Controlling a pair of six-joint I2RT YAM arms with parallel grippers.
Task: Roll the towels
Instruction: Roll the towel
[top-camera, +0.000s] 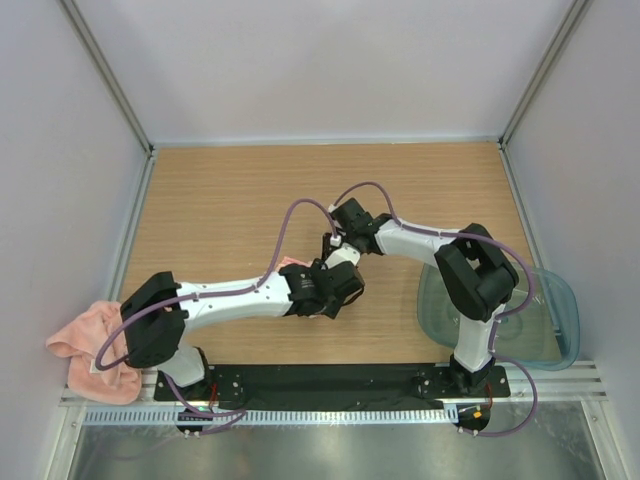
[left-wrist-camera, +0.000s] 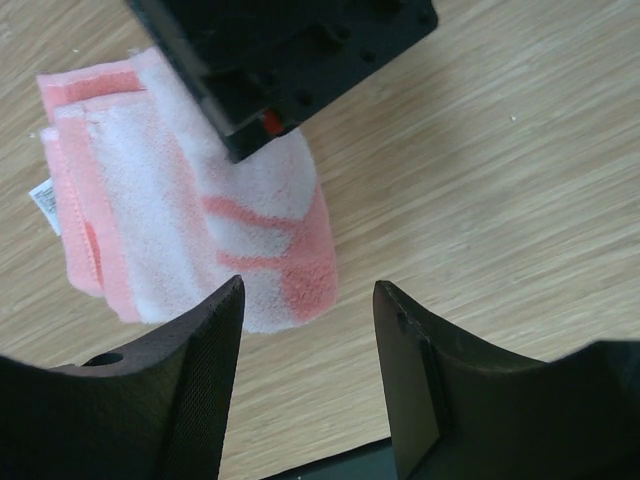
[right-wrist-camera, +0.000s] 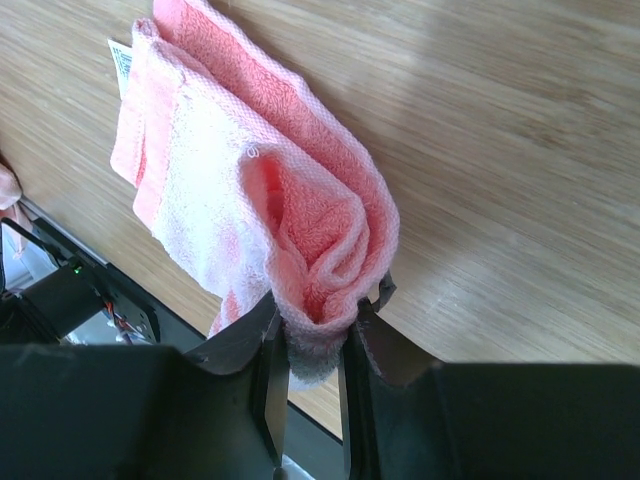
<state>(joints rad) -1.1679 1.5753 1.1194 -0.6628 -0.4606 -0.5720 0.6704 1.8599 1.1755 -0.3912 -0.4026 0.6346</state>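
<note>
From above, the folded towel (top-camera: 293, 263) lay on the counter (top-camera: 220, 200), well to the left of the tub (top-camera: 548, 330). My two arms hid most of it. The other towel (top-camera: 85, 345) sat much farther left of the tub, in a heap hanging over the counter's edge. My left hand (top-camera: 335, 292) and right hand (top-camera: 342, 250) met close together over the folded towel.

My left wrist view did not show the tub. The folded towel (left-wrist-camera: 200, 220) looked soft, light and floppy. I thought it would sag and come undone if I let go. Its white label (left-wrist-camera: 43, 200) stuck out at one side. My left hand (left-wrist-camera: 308, 290) was spread about halfway and held nothing. I could not tell if it touched the cloth.

In my right wrist view, my right hand (right-wrist-camera: 315, 320) was pinching the bunched end of the folded towel (right-wrist-camera: 250, 180). I thought that thick end was the best place to grip, because thin cloth could slip out.
</note>
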